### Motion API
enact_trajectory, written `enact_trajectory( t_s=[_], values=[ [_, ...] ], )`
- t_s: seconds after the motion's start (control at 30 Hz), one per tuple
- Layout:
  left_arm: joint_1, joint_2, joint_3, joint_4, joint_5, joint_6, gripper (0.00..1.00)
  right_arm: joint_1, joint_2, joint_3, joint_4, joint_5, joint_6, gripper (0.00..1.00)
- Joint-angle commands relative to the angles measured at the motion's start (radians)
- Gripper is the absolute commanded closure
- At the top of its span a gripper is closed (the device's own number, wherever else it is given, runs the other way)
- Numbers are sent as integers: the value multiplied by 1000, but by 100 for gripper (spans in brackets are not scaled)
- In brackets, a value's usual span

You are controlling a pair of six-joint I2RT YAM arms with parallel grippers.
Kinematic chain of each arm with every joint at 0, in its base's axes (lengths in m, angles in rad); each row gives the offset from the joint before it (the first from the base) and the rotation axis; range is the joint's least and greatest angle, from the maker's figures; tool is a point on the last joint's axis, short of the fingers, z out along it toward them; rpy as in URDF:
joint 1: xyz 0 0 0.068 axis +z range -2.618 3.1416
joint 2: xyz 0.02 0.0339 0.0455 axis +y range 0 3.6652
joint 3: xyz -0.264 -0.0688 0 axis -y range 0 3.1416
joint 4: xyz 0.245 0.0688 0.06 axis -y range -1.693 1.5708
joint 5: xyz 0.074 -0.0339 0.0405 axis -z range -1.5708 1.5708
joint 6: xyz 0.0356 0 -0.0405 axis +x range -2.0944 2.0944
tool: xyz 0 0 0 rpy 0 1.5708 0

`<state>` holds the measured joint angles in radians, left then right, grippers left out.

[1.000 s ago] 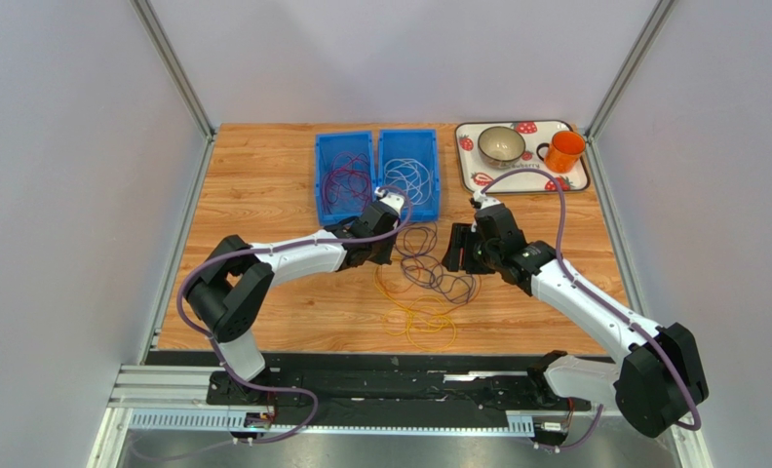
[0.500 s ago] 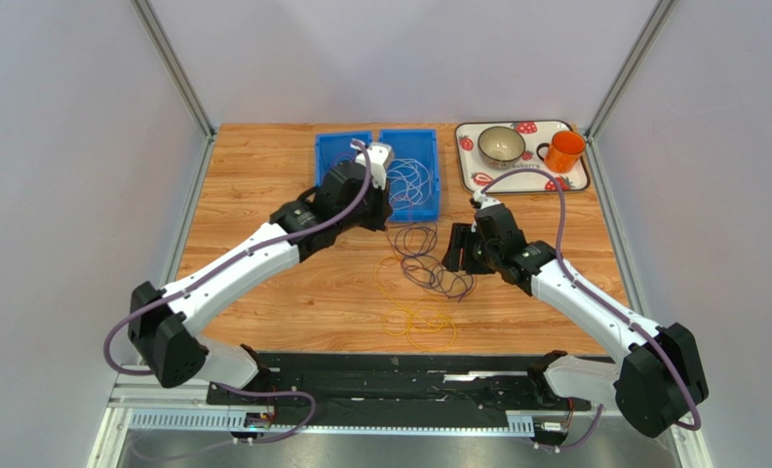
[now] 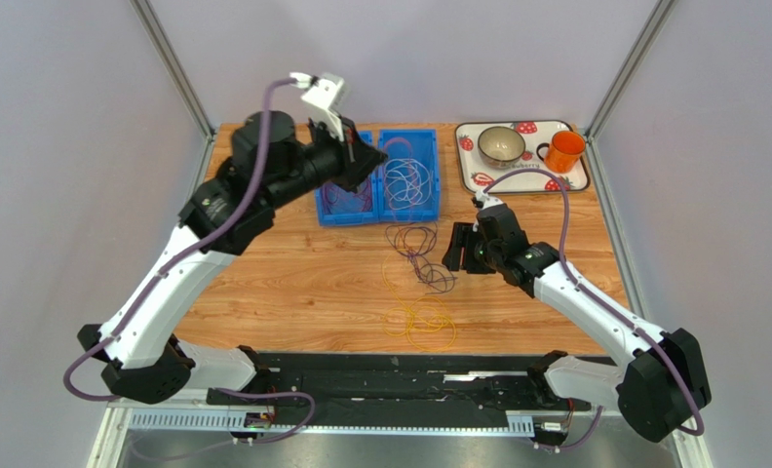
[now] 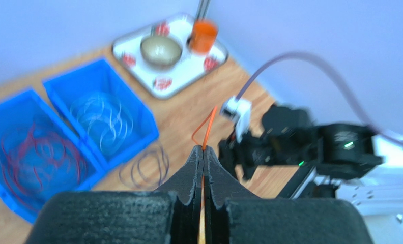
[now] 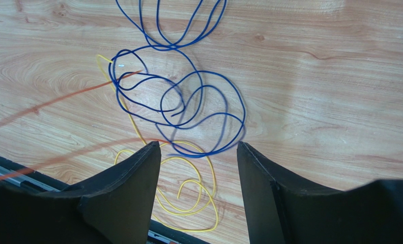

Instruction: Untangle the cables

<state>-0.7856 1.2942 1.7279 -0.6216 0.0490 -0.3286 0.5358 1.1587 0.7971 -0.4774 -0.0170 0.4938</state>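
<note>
My left gripper [image 4: 203, 150] is raised high over the blue bins [image 3: 375, 156] and is shut on a thin orange cable [image 4: 206, 124]. That cable runs down towards the table and shows as a blurred orange streak [image 5: 51, 101] in the right wrist view. On the table lies a dark blue-purple cable [image 5: 188, 96] in loose loops [image 3: 419, 252], with a yellow cable [image 5: 188, 189] nearer the front edge [image 3: 425, 322]. My right gripper [image 5: 198, 147] hovers open just above the dark loops, nothing between its fingers [image 3: 455, 249].
Two blue bins stand at the back: the left bin [image 4: 15, 104] holds a red cable [image 3: 344, 195], the right bin [image 4: 97, 71] a white one [image 3: 405, 180]. A strawberry-print tray [image 3: 577, 181] at the back right carries a bowl [image 3: 501, 144] and an orange cup [image 3: 563, 150].
My left arm has swung up and back from table height to above the bins, drawing the orange cable out of the pile. The dark loops shifted and tightened. The right arm has stayed put.
</note>
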Motion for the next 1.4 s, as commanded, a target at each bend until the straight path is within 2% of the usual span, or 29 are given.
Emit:
enact_trajectory(
  t_s=[0.0, 0.2, 0.3, 0.43, 0.57, 0.67, 1.0, 1.37],
  values=[
    [0, -39, 243, 25, 64, 62, 100, 4, -40, 30, -7, 14, 8, 39],
    [0, 20, 487, 95, 159, 91, 100, 4, -27, 25, 6, -6, 26, 39],
    [-1, 39, 524, 132, 160, 89, 100, 6, -28, 14, 14, -12, 34, 39],
    [0, 24, 472, 132, 118, 102, 100, 6, -42, 14, 3, -5, 31, 39],
    [0, -25, 304, 163, 8, 126, 100, 4, -50, 11, -3, 2, 23, 39],
    [0, -42, 247, 175, -35, 145, 100, 6, -48, 10, -4, 2, 20, 39],
    [42, 22, 243, 172, -47, 146, 100, 6, -63, -9, -1, 6, 22, 40],
    [149, 142, 308, 241, -35, 131, 100, 4, -106, -27, -17, 17, 5, 40]
  ],
)
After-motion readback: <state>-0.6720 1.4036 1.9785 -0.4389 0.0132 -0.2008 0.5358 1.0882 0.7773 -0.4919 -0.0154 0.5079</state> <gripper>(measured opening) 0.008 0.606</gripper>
